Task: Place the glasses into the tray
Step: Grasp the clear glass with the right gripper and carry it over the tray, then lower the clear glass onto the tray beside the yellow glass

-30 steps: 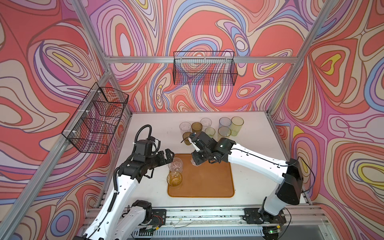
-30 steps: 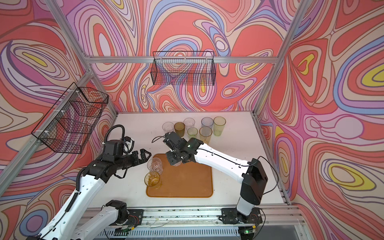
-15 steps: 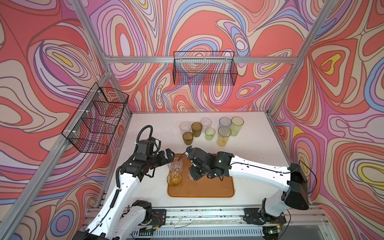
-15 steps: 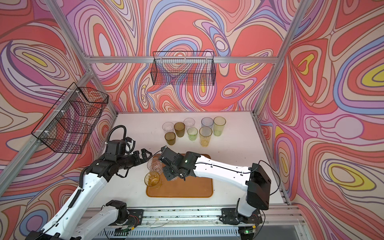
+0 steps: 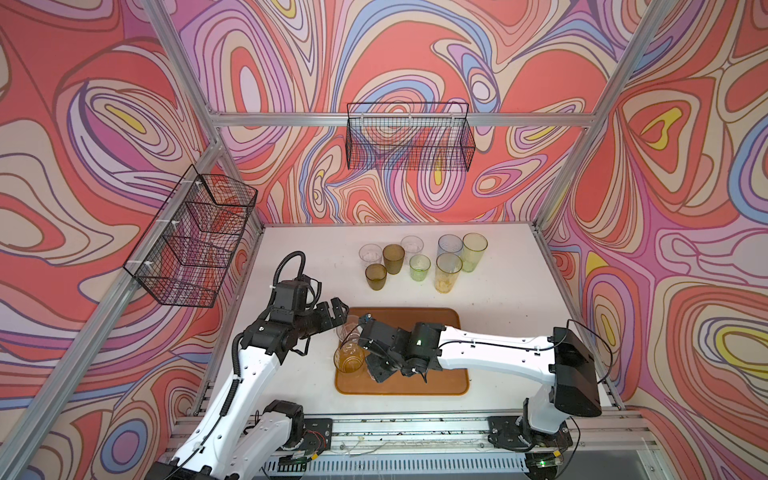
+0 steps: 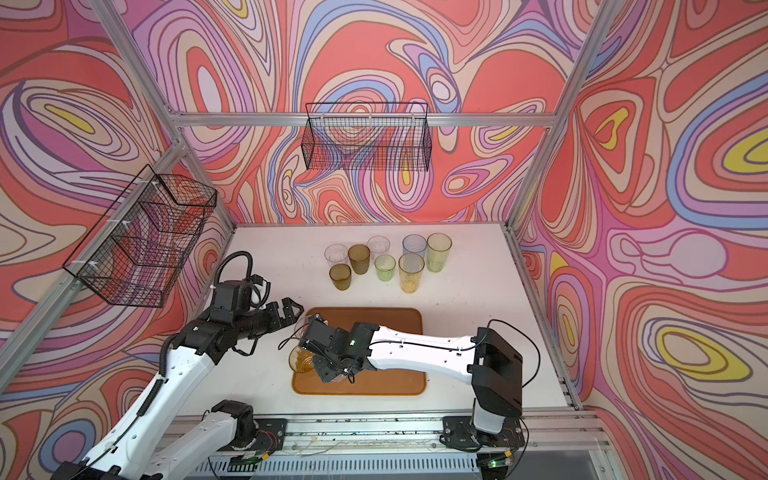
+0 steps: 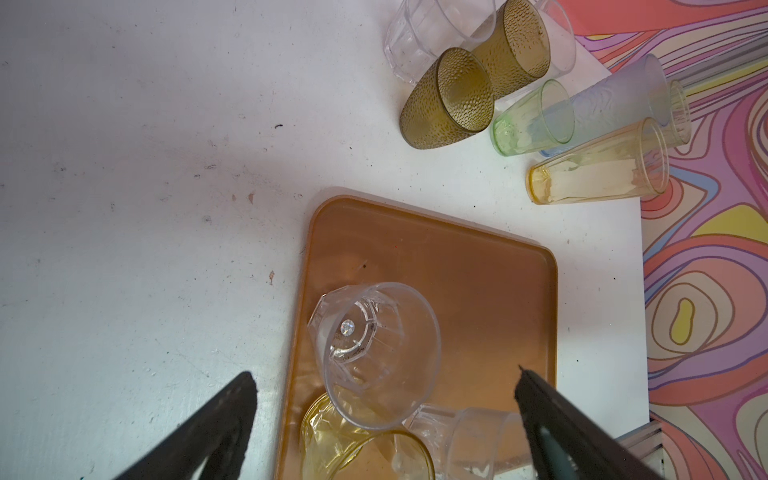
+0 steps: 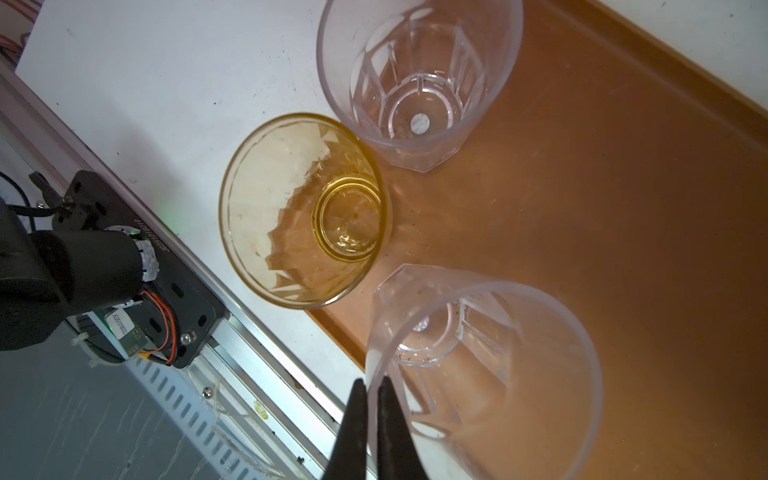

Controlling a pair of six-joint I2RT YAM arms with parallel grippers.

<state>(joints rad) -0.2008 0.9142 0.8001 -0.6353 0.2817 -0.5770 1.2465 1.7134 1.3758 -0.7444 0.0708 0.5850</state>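
Observation:
The orange-brown tray (image 5: 436,378) (image 6: 386,384) lies at the table's front. On its left end stand a clear faceted glass (image 5: 348,328) (image 7: 374,353) (image 8: 415,83) and an amber glass (image 5: 349,359) (image 8: 299,212). My right gripper (image 5: 376,372) (image 8: 372,380) is shut on the rim of another clear faceted glass (image 8: 478,365) (image 7: 465,436), low over the tray beside the amber one. Whether it touches the tray I cannot tell. My left gripper (image 5: 340,309) (image 7: 384,374) is open, just left of the standing clear glass, with nothing between its fingers.
Several more glasses stand in a group at the back of the table: olive-brown (image 5: 393,257), green (image 5: 419,268), yellow (image 5: 448,272), grey-blue (image 5: 449,245), yellow-green (image 5: 474,251). Black wire baskets hang on the back wall (image 5: 409,141) and the left wall (image 5: 191,241).
My right arm has carried the clear glass from the tray's back left edge forward and down to the front left, beside the amber glass. The left gripper has barely moved and stays open.

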